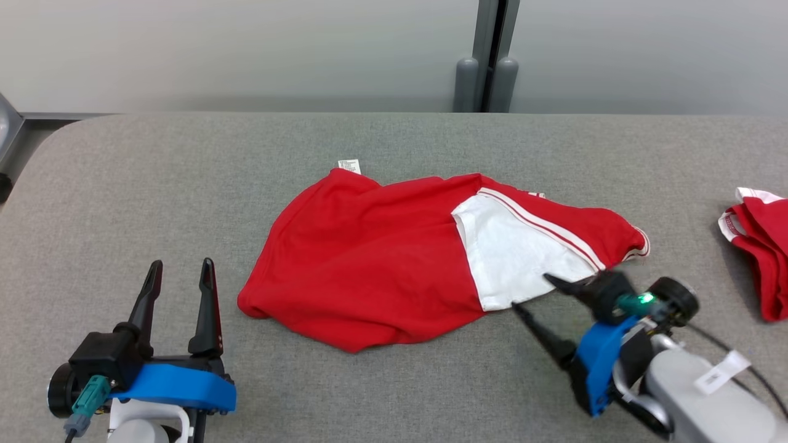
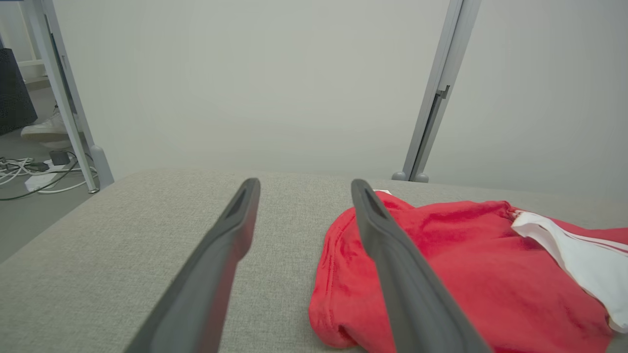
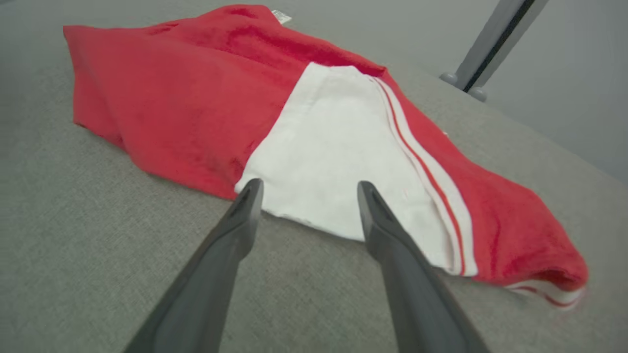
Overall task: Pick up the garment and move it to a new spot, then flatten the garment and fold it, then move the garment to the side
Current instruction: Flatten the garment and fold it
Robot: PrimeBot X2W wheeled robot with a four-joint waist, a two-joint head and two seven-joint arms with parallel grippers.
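Left fingers [image 1: 207, 307] spread, right fingers [image 1: 545, 335] spread beside red garment [image 1: 369, 258]

Grey fabric table [image 1: 184, 184], second red garment [image 1: 760, 252] at right edge, grey post [image 1: 486, 55] behind.

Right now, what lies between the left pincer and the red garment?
Nothing but bare grey tabletop: in the head view the left pincer stands open, apart from the red garment and its left edge.

The garment [image 1: 369, 264] was soft, matt red cloth with a white cloth panel. The table [image 1: 184, 184] cover was coarse grey woven fabric. The left gripper [image 1: 180, 263] fingers [image 1: 148, 295] were smooth, matt dark plastic.
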